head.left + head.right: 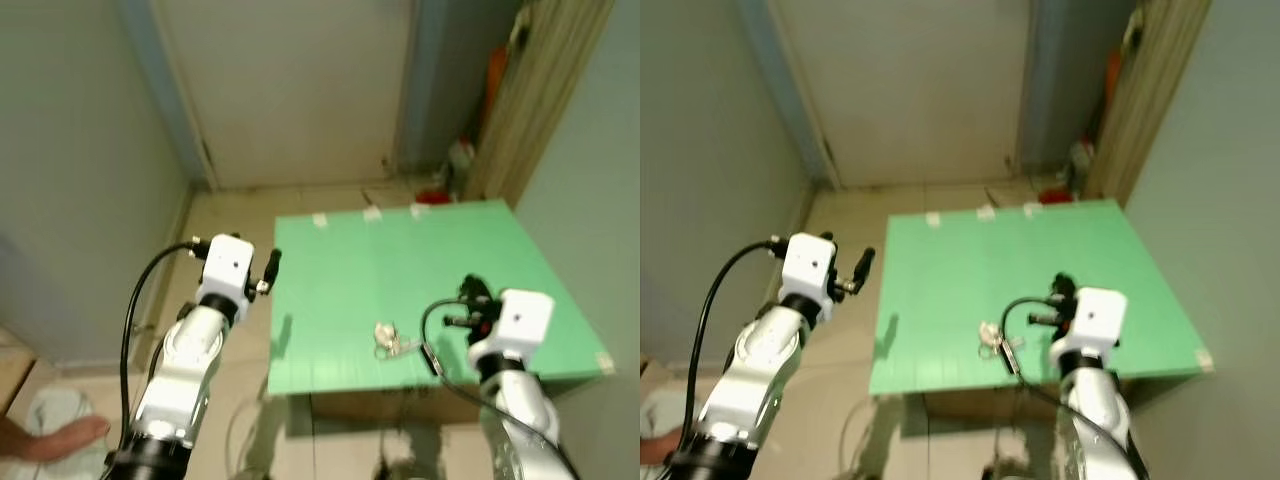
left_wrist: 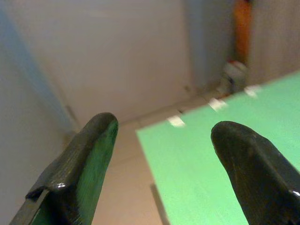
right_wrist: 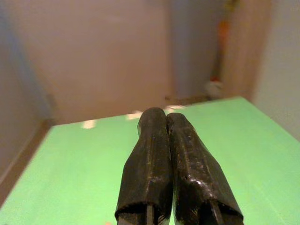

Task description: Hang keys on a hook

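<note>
We see keys [image 1: 386,338] lying on green table [image 1: 340,270], lower centre of frame, near front edge. Our right gripper [image 3: 169,140] at lower right, over table beside keys, fingers pressed together, empty. Our left gripper [image 2: 161,154] at left, off table edge, fingers spread wide, empty.

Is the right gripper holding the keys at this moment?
No: the keys lie on the green table, while the right gripper has its fingers pressed together with nothing between them.
</note>
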`<state>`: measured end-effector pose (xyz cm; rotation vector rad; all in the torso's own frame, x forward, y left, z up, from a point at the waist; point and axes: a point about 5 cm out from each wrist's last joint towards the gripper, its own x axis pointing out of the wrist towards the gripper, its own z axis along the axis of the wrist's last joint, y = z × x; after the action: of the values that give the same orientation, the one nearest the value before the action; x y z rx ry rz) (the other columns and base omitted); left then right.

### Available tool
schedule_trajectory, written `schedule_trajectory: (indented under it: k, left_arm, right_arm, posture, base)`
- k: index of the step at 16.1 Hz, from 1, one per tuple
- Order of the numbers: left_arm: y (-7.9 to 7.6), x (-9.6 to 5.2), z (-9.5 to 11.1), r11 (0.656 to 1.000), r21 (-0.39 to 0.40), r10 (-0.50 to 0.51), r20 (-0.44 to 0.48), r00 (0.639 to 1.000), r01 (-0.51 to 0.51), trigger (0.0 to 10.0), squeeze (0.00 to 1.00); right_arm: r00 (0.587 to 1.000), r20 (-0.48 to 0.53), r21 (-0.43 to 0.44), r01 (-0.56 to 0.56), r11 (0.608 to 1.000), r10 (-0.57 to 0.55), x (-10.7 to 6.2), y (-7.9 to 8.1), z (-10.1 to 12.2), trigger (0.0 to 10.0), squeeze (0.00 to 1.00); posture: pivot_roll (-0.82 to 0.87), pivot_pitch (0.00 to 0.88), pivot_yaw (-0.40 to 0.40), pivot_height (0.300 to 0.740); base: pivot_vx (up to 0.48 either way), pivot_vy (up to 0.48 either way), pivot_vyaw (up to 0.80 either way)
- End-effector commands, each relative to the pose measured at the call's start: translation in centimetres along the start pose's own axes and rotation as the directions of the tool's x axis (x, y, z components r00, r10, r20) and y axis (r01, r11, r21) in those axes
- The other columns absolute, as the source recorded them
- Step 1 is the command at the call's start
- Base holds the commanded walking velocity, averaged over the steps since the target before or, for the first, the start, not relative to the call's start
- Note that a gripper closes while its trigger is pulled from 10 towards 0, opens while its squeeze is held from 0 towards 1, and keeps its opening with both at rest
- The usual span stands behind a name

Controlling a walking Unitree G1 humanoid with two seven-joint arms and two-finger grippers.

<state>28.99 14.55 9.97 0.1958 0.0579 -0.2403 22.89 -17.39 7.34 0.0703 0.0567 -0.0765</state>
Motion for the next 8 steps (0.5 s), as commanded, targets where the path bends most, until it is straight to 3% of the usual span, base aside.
schedule_trajectory:
  k: [1,8]
  left_arm:
    - [0.07,0.09,0.01,1.0,0.005,-0.003,0.003,1.0,0.003,10.0,0.0]
    - [-0.06,0.4,0.01,1.0,0.008,-0.026,0.015,1.0,0.026,10.0,0.0]
  right_arm:
    - [1.0,0.009,-0.008,-0.001,1.0,0.001,0.27,0.04,0.13,10.0,0.0]
    - [1.0,-0.021,-0.014,-0.009,1.0,0.009,0.2,0.2,-0.66,10.0,0.0]
  posture:
    - [-0.16,0.0,0.058,0.74]
    - [-0.17,0.0,0.069,0.74]
  base:
    - [-0.289,0.0,0.0]
    - [-0.281,0.0,0.0]
